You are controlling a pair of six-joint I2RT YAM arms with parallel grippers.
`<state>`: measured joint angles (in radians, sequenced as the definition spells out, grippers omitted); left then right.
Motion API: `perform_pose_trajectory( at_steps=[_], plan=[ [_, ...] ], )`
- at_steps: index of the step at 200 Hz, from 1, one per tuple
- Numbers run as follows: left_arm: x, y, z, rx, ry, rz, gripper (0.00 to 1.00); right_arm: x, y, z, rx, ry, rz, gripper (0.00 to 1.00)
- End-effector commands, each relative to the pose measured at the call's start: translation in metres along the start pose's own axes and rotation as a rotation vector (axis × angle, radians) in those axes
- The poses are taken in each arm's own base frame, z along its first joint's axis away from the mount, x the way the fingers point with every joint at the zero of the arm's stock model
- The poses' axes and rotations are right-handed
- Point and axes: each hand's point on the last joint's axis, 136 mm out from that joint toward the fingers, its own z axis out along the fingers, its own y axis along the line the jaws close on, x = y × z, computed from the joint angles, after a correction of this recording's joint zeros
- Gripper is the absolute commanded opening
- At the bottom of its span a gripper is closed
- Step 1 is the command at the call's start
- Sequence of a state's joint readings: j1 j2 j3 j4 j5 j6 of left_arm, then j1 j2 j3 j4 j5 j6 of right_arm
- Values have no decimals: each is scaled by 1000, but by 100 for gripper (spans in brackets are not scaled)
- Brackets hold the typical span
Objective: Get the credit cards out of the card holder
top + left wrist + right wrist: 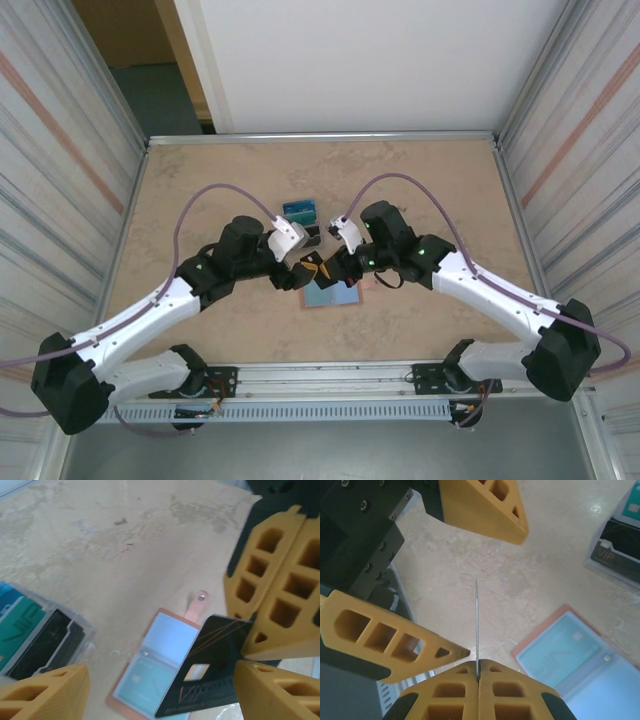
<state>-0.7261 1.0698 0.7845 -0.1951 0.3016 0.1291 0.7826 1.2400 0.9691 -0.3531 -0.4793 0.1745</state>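
Beige, marbled table lies under both arms. The pink card holder lies open and flat on it. The right gripper is clamped on a black card, held on edge above the holder. The left gripper stands wide, one finger on each side of that card and not touching it. So one card looks to be out, while a teal card sits in a pocket, left to pull. "VIP" reads on the black card and on a card in the clear case nearby.
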Motion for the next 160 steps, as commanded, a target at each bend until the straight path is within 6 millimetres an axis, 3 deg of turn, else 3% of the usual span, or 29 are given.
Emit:
perform_pose_trajectory(
  at_steps=[1, 40, 99, 116, 137, 160],
  plan=[
    [-10, -20, -5, 120, -17, 75, 73, 0, 14, -3, -58, 30, -58, 1],
    [0, -36, -2, 226, 16, 88, 60, -1, 26, -6, -108, 34, -90, 2],
    [3, -43, -3, 272, 17, 98, 9, -3, 29, -12, -111, 22, -111, 4],
    [1, -42, -4, 264, 11, 106, 0, -5, 28, -14, -104, 11, -109, 10],
    [1, -35, -4, 219, 3, 111, 0, -8, 21, -18, -84, -6, -82, 32],
    [-3, -28, -9, 161, -37, 107, 0, -10, 12, -24, -64, -46, -48, 44]
  ],
)
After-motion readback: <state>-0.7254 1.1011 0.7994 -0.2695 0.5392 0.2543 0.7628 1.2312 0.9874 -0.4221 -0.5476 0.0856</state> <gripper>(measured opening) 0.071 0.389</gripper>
